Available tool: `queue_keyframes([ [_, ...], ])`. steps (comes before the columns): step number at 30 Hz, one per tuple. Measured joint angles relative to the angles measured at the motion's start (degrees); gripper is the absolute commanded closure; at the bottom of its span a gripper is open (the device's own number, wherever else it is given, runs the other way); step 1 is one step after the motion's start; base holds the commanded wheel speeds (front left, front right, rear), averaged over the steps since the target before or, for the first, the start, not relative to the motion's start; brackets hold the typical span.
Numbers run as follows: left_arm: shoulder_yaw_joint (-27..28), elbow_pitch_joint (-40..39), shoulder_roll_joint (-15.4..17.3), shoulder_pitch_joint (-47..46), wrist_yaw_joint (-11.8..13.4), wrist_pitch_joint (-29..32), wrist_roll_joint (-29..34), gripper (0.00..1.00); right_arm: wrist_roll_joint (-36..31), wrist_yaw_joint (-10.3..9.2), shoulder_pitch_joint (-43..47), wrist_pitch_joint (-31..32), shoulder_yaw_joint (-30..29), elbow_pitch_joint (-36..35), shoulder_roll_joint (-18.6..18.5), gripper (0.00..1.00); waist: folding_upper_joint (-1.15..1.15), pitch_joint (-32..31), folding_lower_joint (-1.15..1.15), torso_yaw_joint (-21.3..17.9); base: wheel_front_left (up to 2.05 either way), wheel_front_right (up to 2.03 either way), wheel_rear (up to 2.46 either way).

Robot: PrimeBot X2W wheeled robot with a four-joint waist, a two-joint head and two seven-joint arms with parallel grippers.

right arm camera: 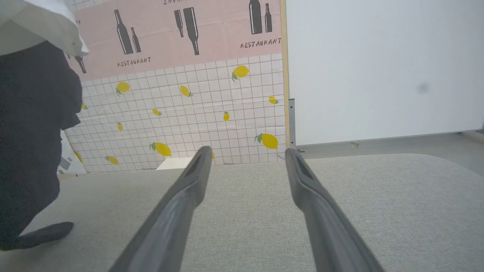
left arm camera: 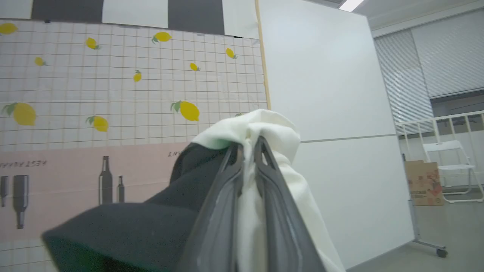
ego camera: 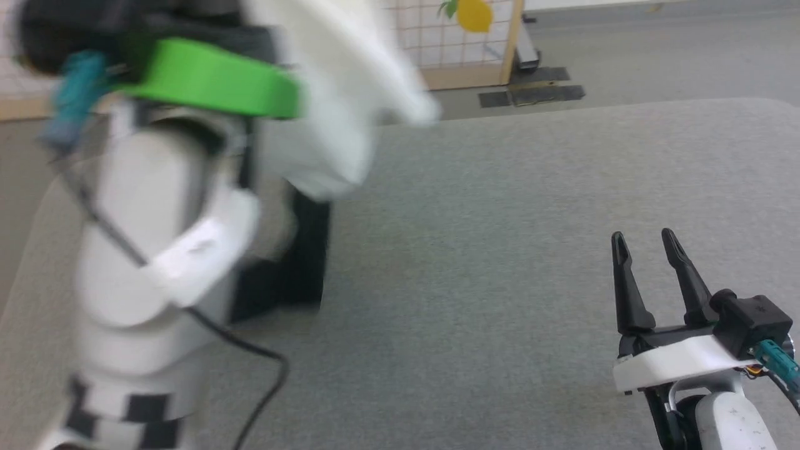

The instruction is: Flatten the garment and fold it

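At eleven o'clock in the head view, the left gripper (left arm camera: 247,145) is clamping its fingers on the white shirt (ego camera: 337,94) and holding it up, the black sleeve (ego camera: 306,250) hanging above the gray table (ego camera: 500,250). At four o'clock, the right gripper (ego camera: 644,240) is hovering over the table, fingers apart and empty.

Seen from the head, the white soft-fabric T-shirt with black sleeves (ego camera: 337,94) is a smear, its upper part cut by the top edge. The pale left forearm (ego camera: 162,250) with its green plastic ring (ego camera: 219,78) is just as blurred. Looking along the left wrist, the left gripper (left arm camera: 248,145) pinches white cloth that hides the inner faces of its dark fingers, and a black sleeve runs off the bottom edge. From the right wrist, the T-shirt is cropped by the left edge, and the right gripper (right arm camera: 245,153) has its long fingers cut by the bottom edge.
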Motion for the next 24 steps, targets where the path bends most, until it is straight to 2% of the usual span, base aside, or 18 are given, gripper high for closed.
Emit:
queue_keyframes([
  [3, -3.7, 2.7, -4.3, -1.9, -1.4, -0.7, -2.4, 1.0, 0.0, 0.0, 0.0, 0.5, 0.2, -0.6, 0.0, 0.0, 0.0, -0.5, 0.0, -1.6, 0.0, 0.0, 0.0],
  [5, -5.9, 4.8, -6.0, -2.0, -2.0, -1.3, -4.3, 1.0, 0.0, 0.0, 0.0, 0.7, 0.3, -1.0, 0.0, 0.0, 0.0, -0.5, 0.0, -2.8, 0.0, 0.0, 0.0],
  [11, -14.1, 14.3, -7.2, -0.1, -3.0, -1.2, -11.7, 1.0, 0.0, 0.0, 0.0, 1.1, 0.8, -1.3, 0.0, 0.0, 0.0, 0.1, 0.0, -6.4, 0.0, 0.0, 0.0],
  [17, -25.4, 29.7, -7.3, 8.1, -4.6, 10.5, -17.6, 1.0, 0.5, 0.0, 0.0, 1.0, 1.2, -1.1, 0.0, 0.0, 0.0, 1.8, 0.0, -9.7, 0.0, 0.0, 0.0],
  [21, -28.8, 36.4, -7.3, 11.5, -6.0, 17.4, -21.5, 1.0, 0.6, 0.0, 0.0, 1.0, 1.2, -0.7, 0.0, 0.0, 0.0, 2.8, 0.0, -11.4, 0.0, 0.0, 0.0],
  [22, -29.3, 37.6, -7.3, 12.0, -6.0, 18.9, -22.5, 0.56, 0.6, 0.0, 0.0, 0.9, 1.2, -0.6, 0.0, 0.0, 0.0, 3.1, 0.0, -11.7, 0.0, 0.0, 0.0],
  [23, -29.8, 38.4, -7.3, 12.4, -6.1, 20.0, -23.6, 0.0, 0.6, 0.0, 0.0, 0.9, 1.2, -0.5, 0.0, 0.0, 0.0, 3.4, 0.0, -12.0, 0.0, 0.0, 0.0],
  [24, -30.0, 38.6, -7.3, 12.7, -6.2, 20.9, -24.7, 0.0, 0.6, 0.0, 0.0, 0.9, 1.1, -0.5, 0.0, 0.0, 0.0, 3.6, 0.0, -12.1, 0.0, 0.0, 0.0],
])
